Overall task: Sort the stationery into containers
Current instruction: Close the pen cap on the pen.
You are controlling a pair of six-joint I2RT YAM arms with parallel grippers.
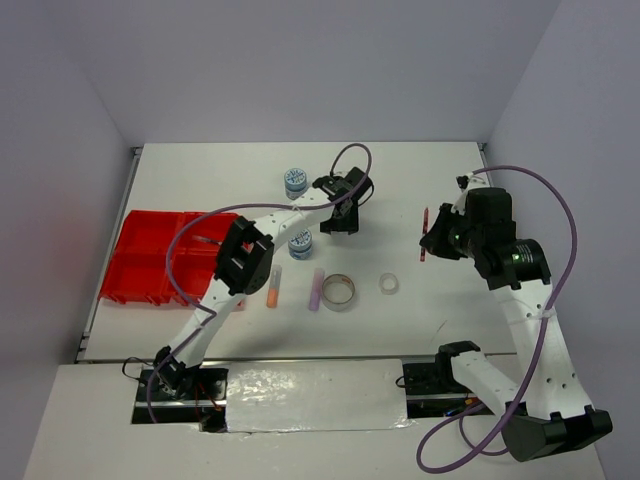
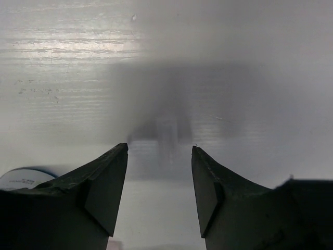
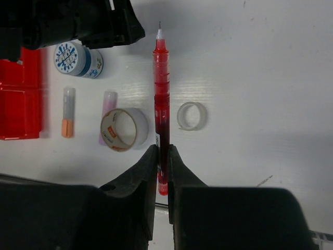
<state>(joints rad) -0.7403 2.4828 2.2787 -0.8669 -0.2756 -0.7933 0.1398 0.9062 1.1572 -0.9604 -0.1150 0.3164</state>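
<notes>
From above, a white table (image 1: 440,180) is lying between pale, bare walls (image 1: 300,60). I am taking the grey tape ring (image 1: 338,292) as my mark. The red tray (image 1: 150,255) is sitting well to its left. My left gripper (image 1: 340,215) is hanging beyond the ring, and my right gripper (image 1: 430,240) is off to the ring's right, pinching the red pen (image 1: 425,232), whose long axis is running near to far.

Through my left wrist, my left gripper (image 2: 159,182) is gaping wide over bare table with nothing between its fingers. The ring is out of view here.

Through my right wrist, my right gripper (image 3: 163,166) is clamping the red pen (image 3: 162,94) near its back end. The pen is pointing straight away from my fingers, tip foremost, its barrel passing just right of the grey tape ring (image 3: 124,129).
</notes>
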